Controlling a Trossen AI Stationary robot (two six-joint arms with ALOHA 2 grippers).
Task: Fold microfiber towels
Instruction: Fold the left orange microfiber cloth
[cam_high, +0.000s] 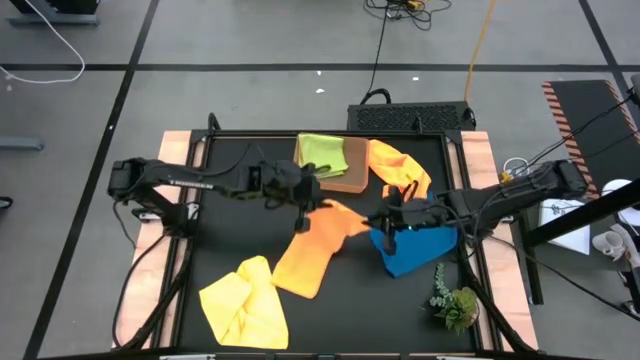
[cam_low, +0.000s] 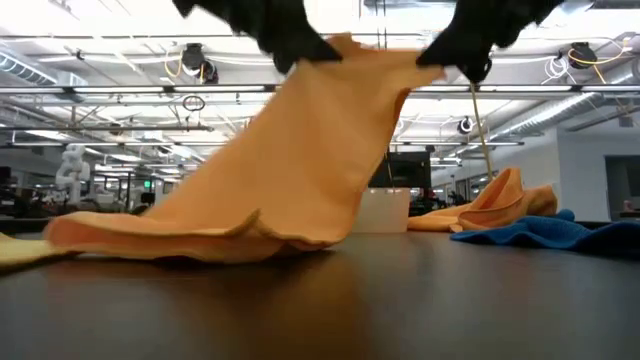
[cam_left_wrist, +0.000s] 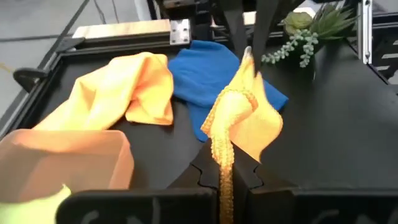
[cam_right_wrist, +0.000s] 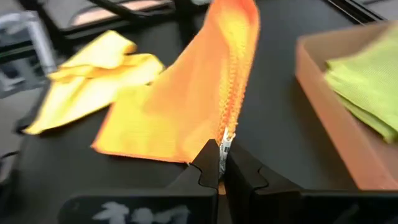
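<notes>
orange towel (cam_high: 310, 252) hanging between both, left pincer (cam_high: 303, 203) and right pincer (cam_high: 384, 222) each clamped on its raised edge (lower end on table)

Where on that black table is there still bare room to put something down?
Bare table lies left of the held orange towel, above the yellow towel. Another patch sits between that orange towel and the plant sprig. Crowded: the middle and around the tray.

Both dark arms reach inward above the table's middle. The left gripper (cam_high: 303, 203) and right gripper (cam_high: 385, 218) are clamped tight, raised, near each other.
</notes>
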